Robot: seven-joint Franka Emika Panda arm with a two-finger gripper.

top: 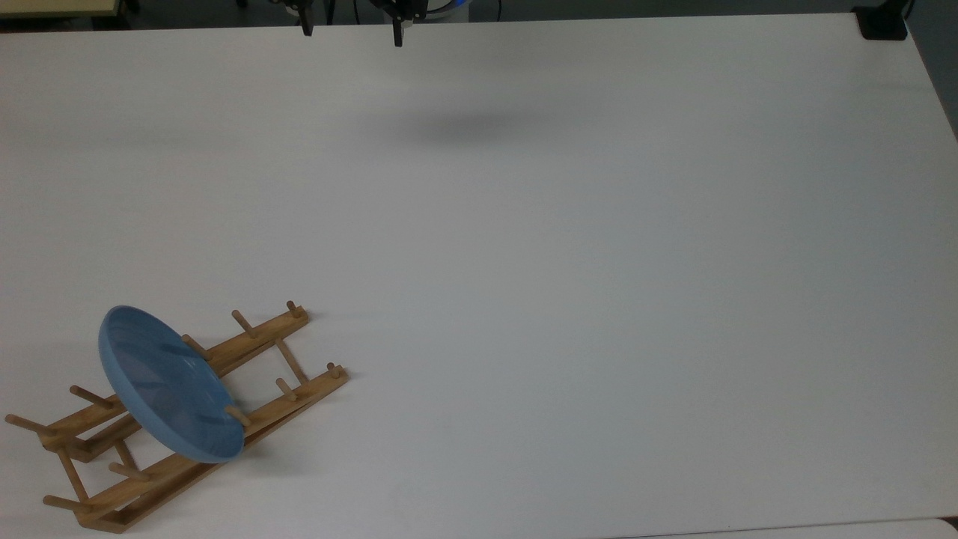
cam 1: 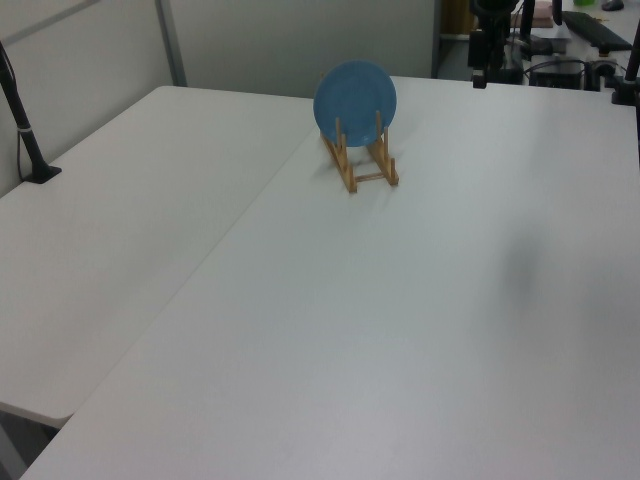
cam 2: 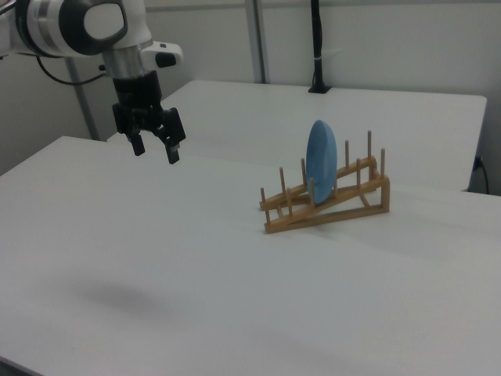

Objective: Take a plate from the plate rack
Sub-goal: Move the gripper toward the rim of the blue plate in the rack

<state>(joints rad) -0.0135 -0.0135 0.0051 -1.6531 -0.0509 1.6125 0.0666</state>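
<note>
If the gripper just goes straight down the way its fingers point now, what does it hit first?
Most likely bare table. In the right view the gripper hangs open, fingers pointing down, above its own shadow on the white surface. The plate and plate rack stand well off towards the right view's right, out of that line.

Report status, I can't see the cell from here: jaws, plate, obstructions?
Gripper open, high above the table, well clear of the rack. Plate standing on edge between the plate rack pegs, untouched. Nothing between gripper and plate.
</note>
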